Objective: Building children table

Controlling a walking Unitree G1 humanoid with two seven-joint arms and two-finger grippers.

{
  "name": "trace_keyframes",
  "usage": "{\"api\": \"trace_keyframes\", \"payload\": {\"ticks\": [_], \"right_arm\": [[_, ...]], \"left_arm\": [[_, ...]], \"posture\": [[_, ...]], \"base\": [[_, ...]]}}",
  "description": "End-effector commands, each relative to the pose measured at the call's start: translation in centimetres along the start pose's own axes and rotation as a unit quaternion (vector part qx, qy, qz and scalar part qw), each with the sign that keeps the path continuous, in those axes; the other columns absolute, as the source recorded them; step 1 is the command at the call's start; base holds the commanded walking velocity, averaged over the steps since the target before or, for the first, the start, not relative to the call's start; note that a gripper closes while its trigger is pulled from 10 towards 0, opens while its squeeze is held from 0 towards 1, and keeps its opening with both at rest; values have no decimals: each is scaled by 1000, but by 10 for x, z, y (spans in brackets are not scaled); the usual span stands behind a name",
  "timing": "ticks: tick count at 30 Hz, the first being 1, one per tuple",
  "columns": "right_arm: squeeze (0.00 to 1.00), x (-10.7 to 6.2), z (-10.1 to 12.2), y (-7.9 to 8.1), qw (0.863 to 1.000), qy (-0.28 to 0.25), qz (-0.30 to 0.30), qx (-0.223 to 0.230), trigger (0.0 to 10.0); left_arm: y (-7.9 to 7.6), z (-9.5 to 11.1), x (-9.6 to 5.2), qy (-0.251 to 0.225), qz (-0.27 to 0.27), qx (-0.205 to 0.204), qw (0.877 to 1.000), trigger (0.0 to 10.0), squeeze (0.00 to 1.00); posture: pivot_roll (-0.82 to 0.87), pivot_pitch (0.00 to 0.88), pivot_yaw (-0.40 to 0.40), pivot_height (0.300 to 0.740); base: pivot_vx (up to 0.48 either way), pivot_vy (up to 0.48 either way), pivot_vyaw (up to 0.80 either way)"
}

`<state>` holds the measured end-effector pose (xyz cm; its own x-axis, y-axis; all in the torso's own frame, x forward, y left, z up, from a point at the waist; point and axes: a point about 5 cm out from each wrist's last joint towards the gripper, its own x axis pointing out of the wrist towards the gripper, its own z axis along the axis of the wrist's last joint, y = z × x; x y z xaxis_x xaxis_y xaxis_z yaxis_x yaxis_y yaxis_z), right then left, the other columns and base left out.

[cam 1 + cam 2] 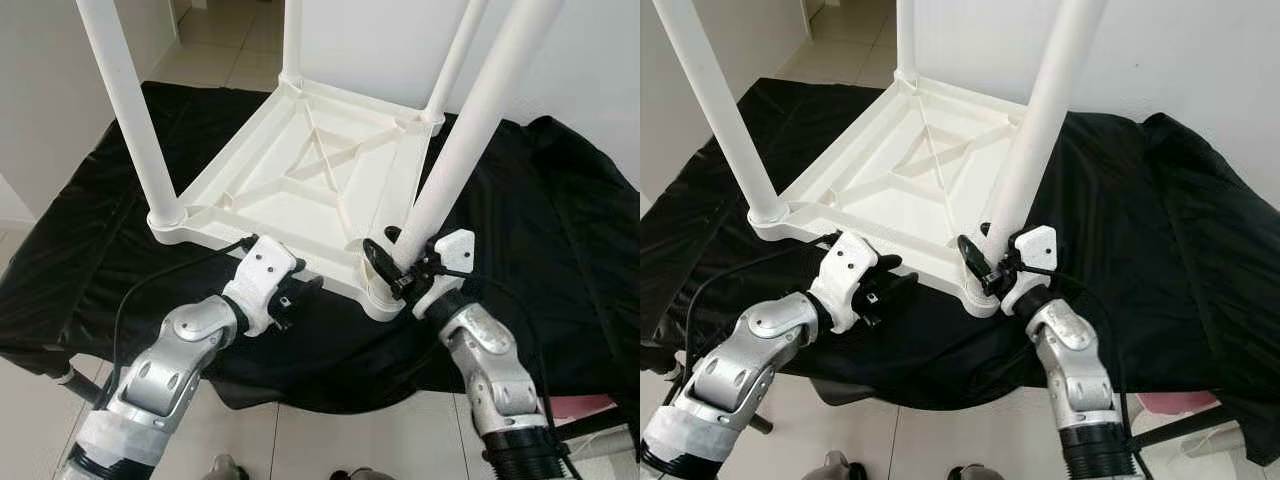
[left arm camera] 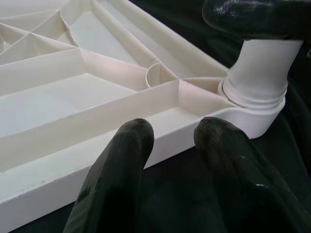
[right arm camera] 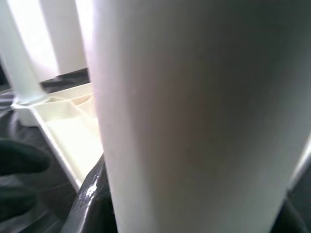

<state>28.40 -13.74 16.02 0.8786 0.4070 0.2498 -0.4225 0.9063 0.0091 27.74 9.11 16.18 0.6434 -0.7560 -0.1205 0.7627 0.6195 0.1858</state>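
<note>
We have the white table [image 1: 300,180] lying upside down on a black cloth [image 1: 560,220], with its four legs sticking up. Our right gripper [image 1: 392,268] is clamped around the near leg [image 1: 470,140], low down, just above the corner socket where the leg goes in. Our left gripper [image 1: 290,292] sits just beside the near edge of the table, and its two black fingers [image 2: 121,160] are spread apart and hold nothing. We think the leg may not be all the way in, though we cannot tell from here. If we push or twist crooked, the leg could jam or lean. The table could also slide away from the right gripper on the smooth cloth, because the left gripper is not pressing it down. If we squeeze too low, our fingers could get caught against the socket.
</note>
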Motion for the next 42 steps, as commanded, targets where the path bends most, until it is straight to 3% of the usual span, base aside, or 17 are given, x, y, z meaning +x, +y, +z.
{"api": "trace_keyframes", "payload": {"ticks": [1,5,13,15,21,28,31,32,41,42], "right_arm": [[0,-9,2,-4,997,-26,-65,20,10000],[0,-26,-6,-9,986,-17,-162,23,10000],[0,-42,-16,-16,970,11,-244,-1,10000],[0,-47,-24,-16,957,37,-286,-18,10000],[0,-44,-20,-2,961,34,-275,-27,10000],[0,-49,-22,-2,958,41,-284,-24,10000],[0,-46,-22,2,963,42,-264,-19,10000],[1000,-43,-20,4,970,36,-239,-3,10000],[1000,-44,-10,-5,984,19,-179,-8,10000],[0,-46,-10,-7,987,20,-156,-5,10000]], "left_arm": [[2,-1,2,1,22,-12,1000,10000,0],[4,-3,2,1,28,-10,1000,10000,0],[5,-1,2,-17,11,-21,1000,10000,0],[12,-1,3,-19,12,-20,1000,10000,0],[22,-1,6,-17,21,-10,1000,10000,0],[19,-1,10,-24,18,-13,999,10000,0],[18,-3,12,-21,19,-12,1000,10000,0],[16,-2,15,-27,19,-17,999,10000,0],[15,-5,11,-32,41,-27,998,10000,0],[16,-4,10,-34,46,-28,998,10000,0]], "posture": [[-21,30,-42,740],[-27,26,-33,740],[-25,10,-18,740],[-27,10,-28,740],[-56,17,-31,740],[-76,32,-33,740],[-76,35,-28,740],[-72,50,-37,740],[-67,54,-54,740],[-56,56,-57,740]], "base": [[0,0,0],[0,0,0],[0,0,0],[0,0,0],[0,0,0],[0,0,0],[0,0,0],[0,0,0],[0,0,0],[0,0,0]]}}
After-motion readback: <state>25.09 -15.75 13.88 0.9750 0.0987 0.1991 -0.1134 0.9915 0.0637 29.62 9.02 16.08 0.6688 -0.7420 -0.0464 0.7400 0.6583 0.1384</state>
